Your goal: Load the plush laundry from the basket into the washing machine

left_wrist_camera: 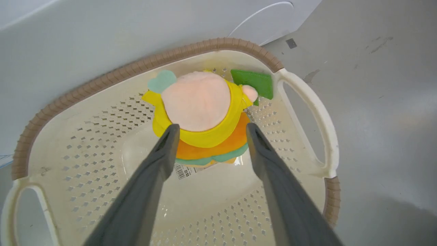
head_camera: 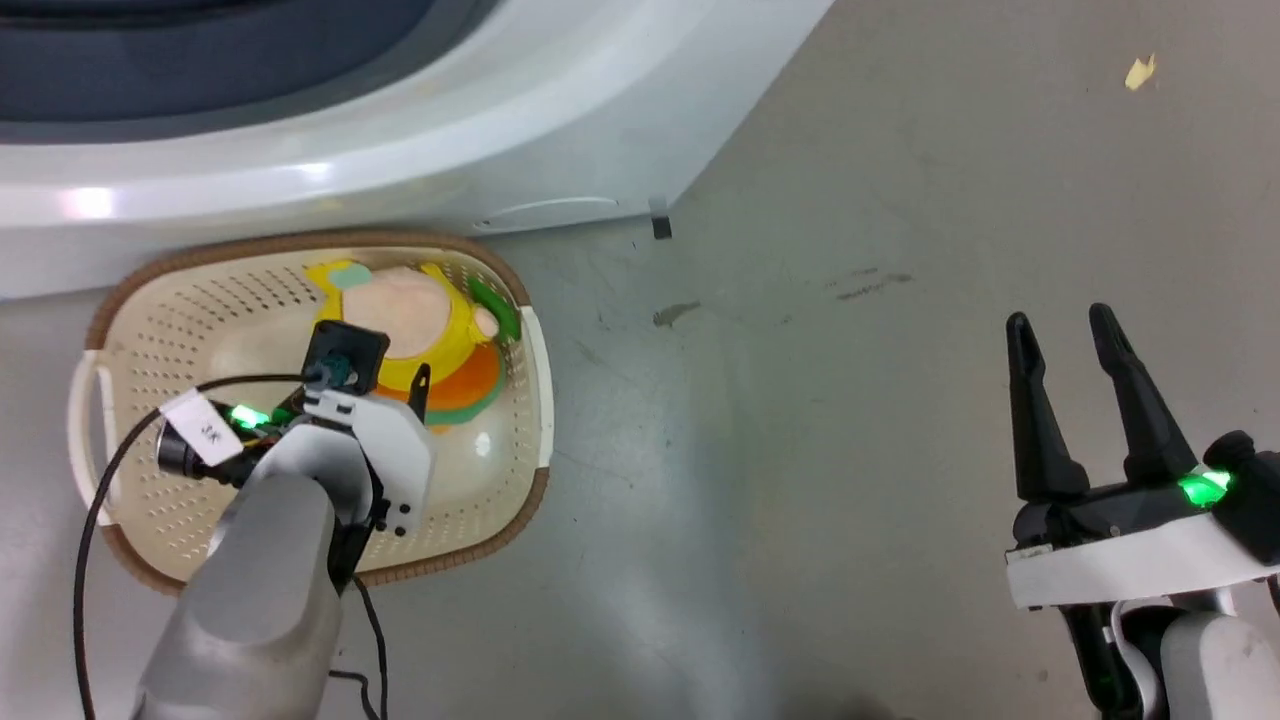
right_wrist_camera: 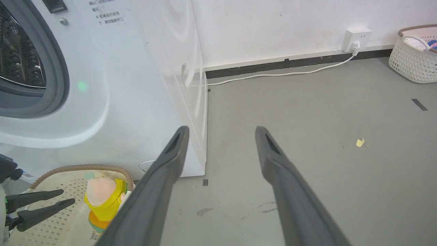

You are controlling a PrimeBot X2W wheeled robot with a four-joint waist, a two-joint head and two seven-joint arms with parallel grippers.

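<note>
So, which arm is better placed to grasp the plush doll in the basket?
Left. The left gripper hangs open over the basket, its fingers framing the plush doll. The right gripper, also open, is off over the floor, away from the basket.

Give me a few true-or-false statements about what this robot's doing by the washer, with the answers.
1. The small yellow-hooded stuffed doll lies inside the cream perforated plastic basket. True.
2. The left arm's jaws are shut on the doll. False: they stand open, flanking it.
3. The basket sits on the grey floor beside the large white washing machine. True.
4. The right arm's jaws hold a towel. False: open and empty, over bare floor.
5. A white woven basket stands by the far wall. True.
</note>
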